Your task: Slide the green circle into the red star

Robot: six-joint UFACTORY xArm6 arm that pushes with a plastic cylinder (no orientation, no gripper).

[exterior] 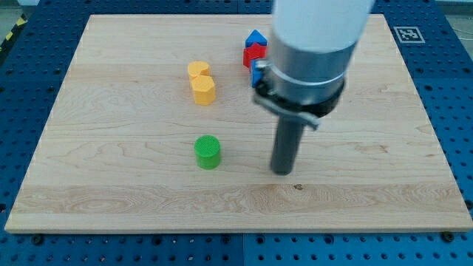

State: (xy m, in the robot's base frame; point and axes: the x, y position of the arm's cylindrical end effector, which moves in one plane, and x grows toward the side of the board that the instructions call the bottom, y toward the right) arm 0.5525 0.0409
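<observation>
The green circle [208, 151] stands on the wooden board, left of centre toward the view's bottom. The red star [253, 54] sits near the view's top, partly hidden by the arm, with a blue block [256, 36] just above it and another blue block [256, 72] just below it. My tip [281, 171] rests on the board to the right of the green circle, about a hundred pixels from it and slightly lower. It touches no block.
Two yellow blocks stand together at upper left of centre: a heart-like one [196, 71] and a hexagon [203, 89]. The arm's wide body [310, 52] covers the upper middle of the board. The board [111, 199] lies on a blue perforated table.
</observation>
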